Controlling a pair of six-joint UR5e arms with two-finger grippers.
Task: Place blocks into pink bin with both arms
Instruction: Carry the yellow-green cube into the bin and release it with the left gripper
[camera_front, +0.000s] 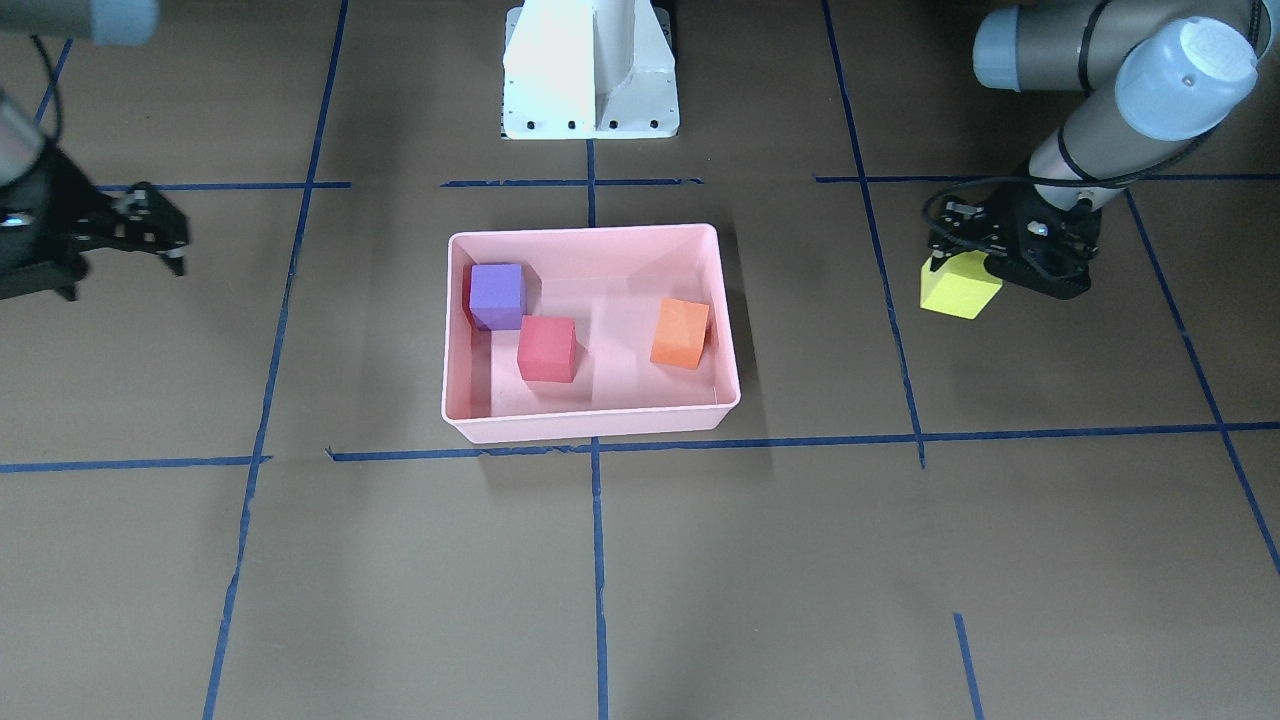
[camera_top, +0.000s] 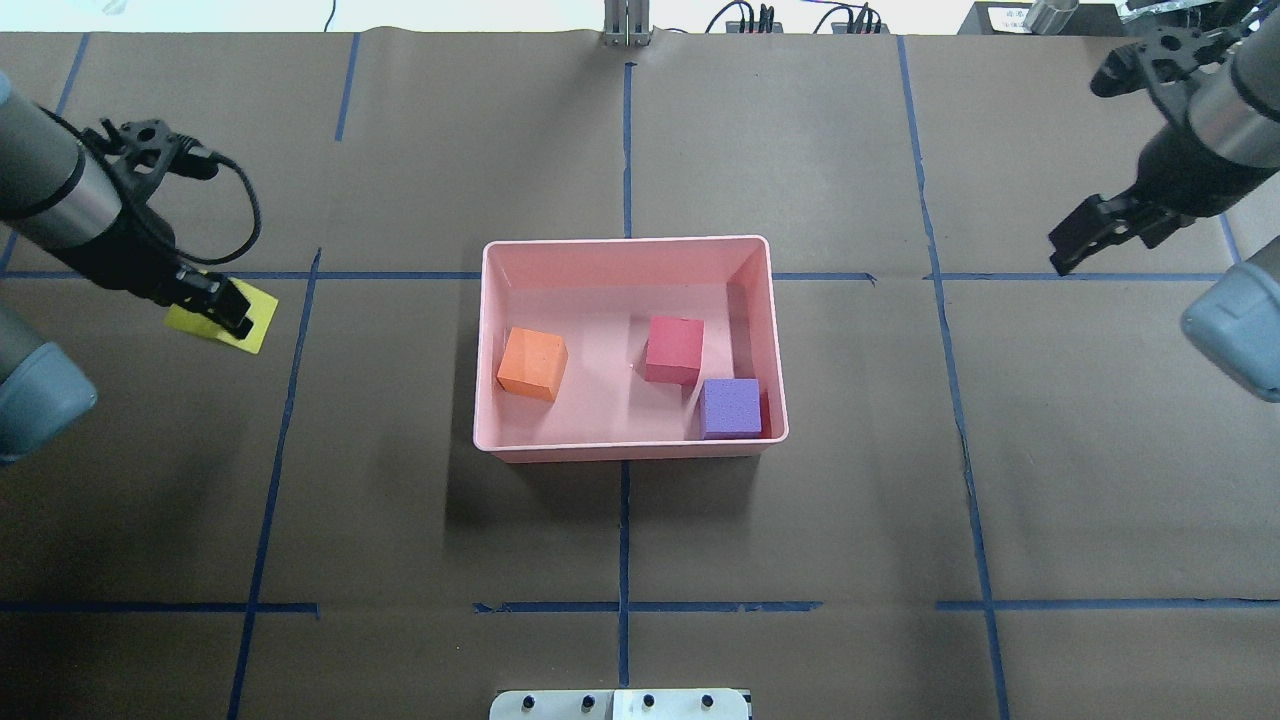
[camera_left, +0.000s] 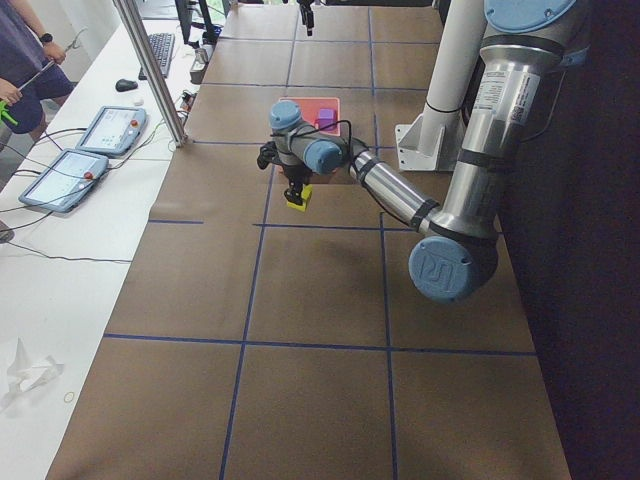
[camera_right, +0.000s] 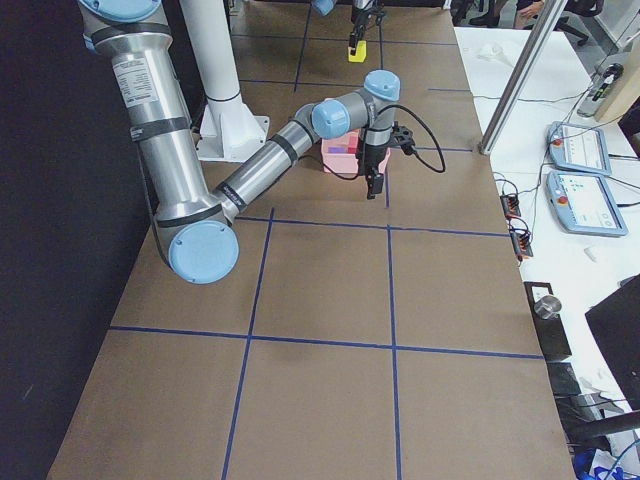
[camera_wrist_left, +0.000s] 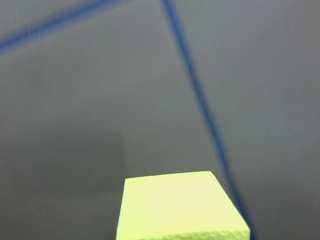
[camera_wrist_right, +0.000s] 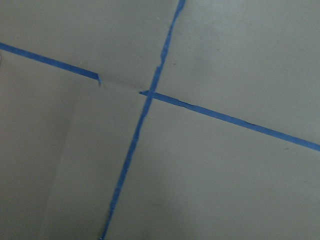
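The pink bin (camera_front: 590, 430) (camera_top: 625, 242) sits at the table's middle. In it lie the purple block (camera_front: 497, 295) (camera_top: 730, 408), the red block (camera_front: 547, 348) (camera_top: 674, 348) and the orange block (camera_front: 680, 333) (camera_top: 532, 363). My left gripper (camera_front: 985, 258) (camera_top: 215, 303) is shut on the yellow-green block (camera_front: 960, 288) (camera_top: 255, 325) (camera_wrist_left: 180, 205), raised over the table, well to the bin's side. The block does not touch the table. My right gripper (camera_front: 165, 235) (camera_top: 1065, 248) is open and empty, raised off the bin's other side.
The white pedestal (camera_front: 590, 70) stands at the robot's side of the table, behind the bin. Blue tape lines (camera_wrist_right: 150, 95) cross the brown table cover. A side desk with tablets (camera_left: 100, 130) and a metal pole (camera_left: 150, 70) lies beyond the table's far edge.
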